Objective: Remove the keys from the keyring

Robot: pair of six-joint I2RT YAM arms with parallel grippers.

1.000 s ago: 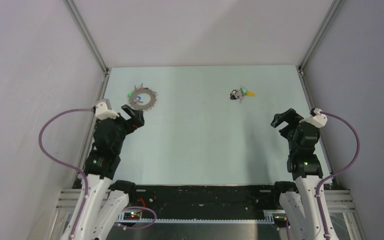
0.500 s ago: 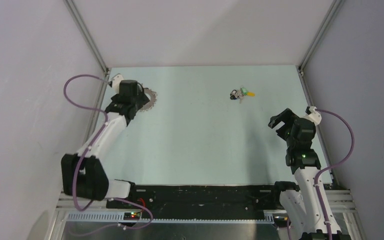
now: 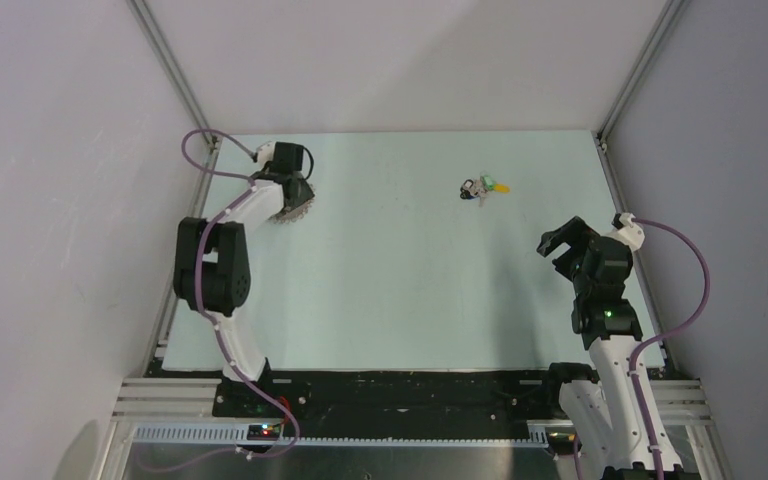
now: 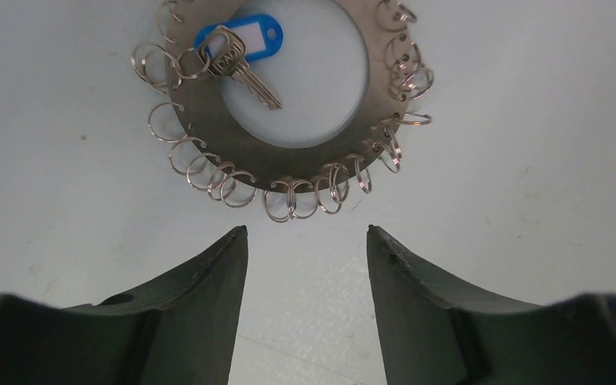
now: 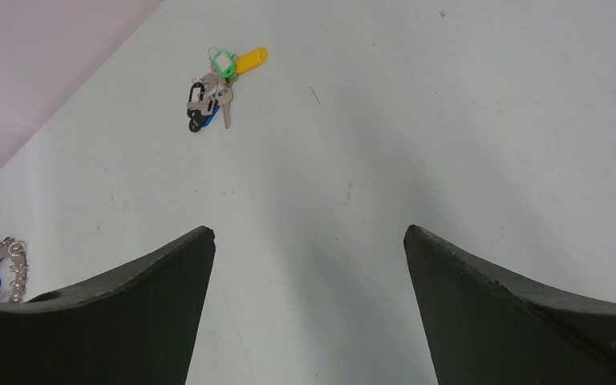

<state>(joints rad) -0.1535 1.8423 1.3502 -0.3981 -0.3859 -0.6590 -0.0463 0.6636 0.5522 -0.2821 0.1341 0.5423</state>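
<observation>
The keyring is a flat silver ring lying on the table, its rim fringed with small wire split rings. One silver key with a blue tag lies in its opening. My left gripper is open and empty, its tips just short of the ring's near edge. In the top view the left gripper hangs over the keyring at the table's far left and hides most of it. My right gripper is open and empty at the right; it also shows in the right wrist view.
A small clump of loose keys with green, yellow and blue tags lies at the far middle-right, also in the right wrist view. The keyring's edge shows at the lower left of the right wrist view. Walls enclose the table.
My left arm has stretched forward from near its base until its gripper is over the keyring. The right gripper has shifted slightly and then held still.
</observation>
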